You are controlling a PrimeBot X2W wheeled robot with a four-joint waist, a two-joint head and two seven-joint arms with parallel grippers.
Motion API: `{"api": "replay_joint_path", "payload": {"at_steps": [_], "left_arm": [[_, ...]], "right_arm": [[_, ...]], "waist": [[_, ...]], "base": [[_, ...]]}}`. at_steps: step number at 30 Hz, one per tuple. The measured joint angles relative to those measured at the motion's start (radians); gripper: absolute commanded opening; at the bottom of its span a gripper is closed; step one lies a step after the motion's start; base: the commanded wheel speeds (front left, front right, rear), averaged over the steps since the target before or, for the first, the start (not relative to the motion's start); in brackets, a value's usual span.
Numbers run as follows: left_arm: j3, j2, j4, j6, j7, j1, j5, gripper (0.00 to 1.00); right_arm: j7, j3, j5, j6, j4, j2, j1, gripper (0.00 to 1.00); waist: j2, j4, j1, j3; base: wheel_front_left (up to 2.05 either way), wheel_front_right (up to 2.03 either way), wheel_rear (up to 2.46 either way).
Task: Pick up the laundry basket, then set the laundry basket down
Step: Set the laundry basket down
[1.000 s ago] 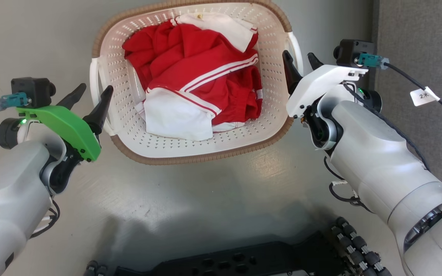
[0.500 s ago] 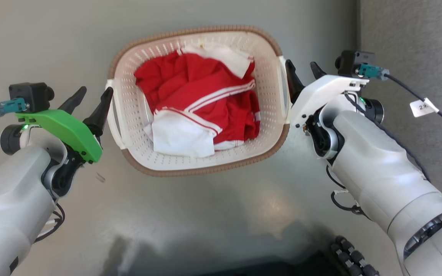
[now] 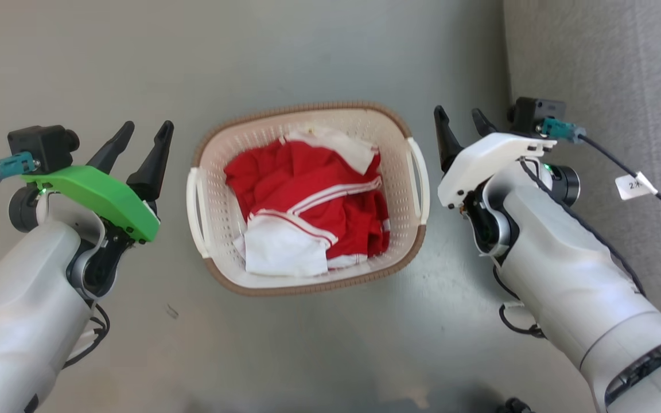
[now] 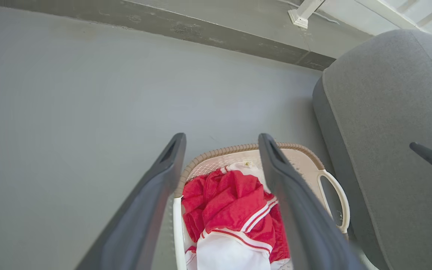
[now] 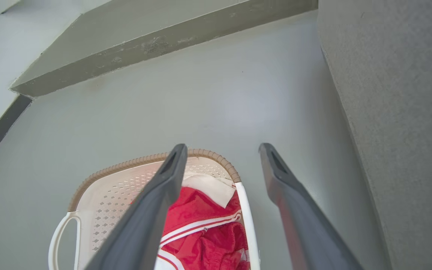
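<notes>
The laundry basket (image 3: 218,195) sits on the floor at centre frame; the left gripper (image 3: 148,129) and right gripper (image 3: 457,117) flank it, jaws spread, holding nothing, clear of its handles; an uneven grab could tip it, spilling the red clothes (image 3: 307,189).

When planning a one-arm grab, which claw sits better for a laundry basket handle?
Right, probably: in the head view the right claw hangs nearer its laundry basket handle than the left claw does its own; both open, touching nothing.
</notes>
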Motion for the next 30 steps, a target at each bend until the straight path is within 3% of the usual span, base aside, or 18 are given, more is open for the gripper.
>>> {"api": "replay_joint_path", "payload": {"at_steps": [30], "left_arm": [[0.331,-0.044,-0.115,0.000,0.000,0.320,0.259,1.00]], "right_arm": [[0.000,-0.273,-0.327,0.000,-0.330,-0.026,0.356,1.00]], "waist": [[0.0000,0.014,0.0000,-0.419]], "base": [[0.00,0.00,0.00]]}}
